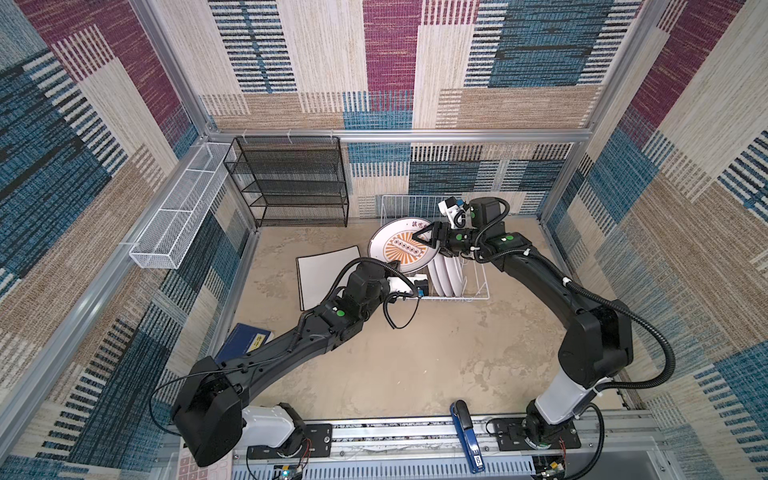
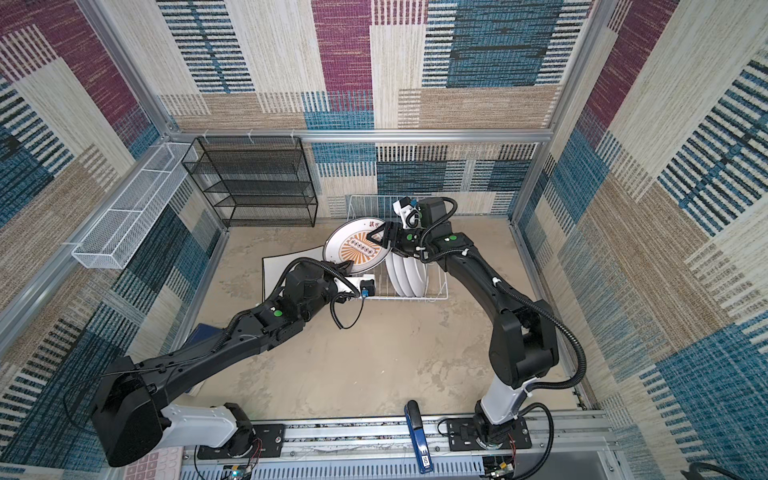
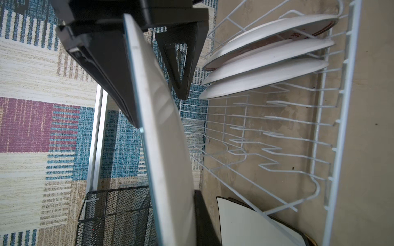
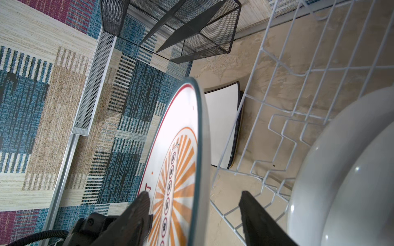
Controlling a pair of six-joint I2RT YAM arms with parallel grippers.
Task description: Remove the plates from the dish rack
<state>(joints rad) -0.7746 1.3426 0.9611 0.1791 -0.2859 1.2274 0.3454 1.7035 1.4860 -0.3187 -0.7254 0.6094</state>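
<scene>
three round plates (image 1: pixel 446 276) in dish rack (image 1: pixel 405 208)

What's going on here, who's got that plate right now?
The left tool is clamped on the rim of the round sunburst plate, holding it tilted above the dish rack. The right tool straddles another part of the rim with its jaws apart, not yet gripping. Three round white plates stand in the rack. A square white plate lies on the table beside it.

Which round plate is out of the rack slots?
The orange sunburst plate, clamped in the left pincer; the other three round plates stand slotted in the dish rack.
</scene>
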